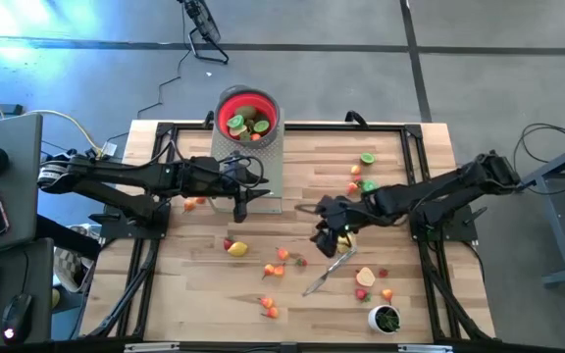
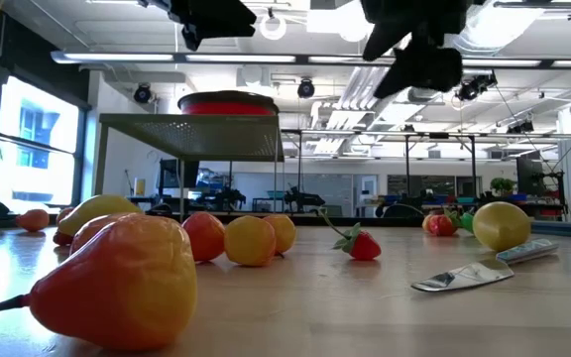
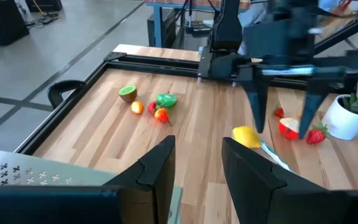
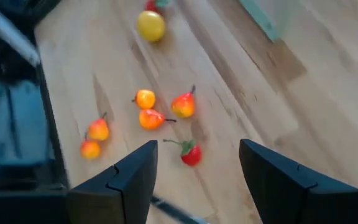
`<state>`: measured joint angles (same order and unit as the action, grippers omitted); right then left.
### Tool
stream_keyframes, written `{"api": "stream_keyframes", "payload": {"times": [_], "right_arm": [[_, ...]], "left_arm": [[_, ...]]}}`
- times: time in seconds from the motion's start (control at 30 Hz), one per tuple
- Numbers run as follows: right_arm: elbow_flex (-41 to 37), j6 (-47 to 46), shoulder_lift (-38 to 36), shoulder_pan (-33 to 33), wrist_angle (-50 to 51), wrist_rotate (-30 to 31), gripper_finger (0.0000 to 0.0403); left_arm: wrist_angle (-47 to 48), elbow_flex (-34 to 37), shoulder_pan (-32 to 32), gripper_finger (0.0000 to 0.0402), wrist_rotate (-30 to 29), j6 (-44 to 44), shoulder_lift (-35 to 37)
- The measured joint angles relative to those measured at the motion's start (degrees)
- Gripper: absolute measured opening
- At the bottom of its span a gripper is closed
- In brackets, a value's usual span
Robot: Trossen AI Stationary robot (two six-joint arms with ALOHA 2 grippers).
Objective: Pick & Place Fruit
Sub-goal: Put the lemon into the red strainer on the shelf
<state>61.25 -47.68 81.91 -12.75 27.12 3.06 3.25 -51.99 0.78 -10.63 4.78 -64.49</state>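
Small toy fruit lies scattered on the wooden table: a yellow lemon, orange pears, a strawberry, a green lime. More fruit fills the red bowl, which stands on a grey perforated stand. My left gripper hovers open by the stand's near edge, holding nothing. My right gripper hangs open above the table's middle, slanting down over the strawberry, with another lemon below it.
A silver knife lies right of centre near a halved peach. A small white cup with green contents stands at the near right. A black frame rims the table. In the low view a large pear lies close.
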Motion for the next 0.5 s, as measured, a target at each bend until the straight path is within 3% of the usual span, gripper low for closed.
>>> {"api": "stream_keyframes", "payload": {"times": [0.23, 0.5], "right_arm": [[0.0, -8.2, -4.0, 0.1, 4.6, -4.7, 0.0219], [0.0, -16.4, -12.6, -1.6, 12.4, 5.6, 0.0219]], "left_arm": [[0.0, 0.0, 0.0, 0.0126, 0.0, 0.0, 0.0], [-0.1, 0.0, 0.0, 0.0126, 0.0, -1.6, 0.0]]}}
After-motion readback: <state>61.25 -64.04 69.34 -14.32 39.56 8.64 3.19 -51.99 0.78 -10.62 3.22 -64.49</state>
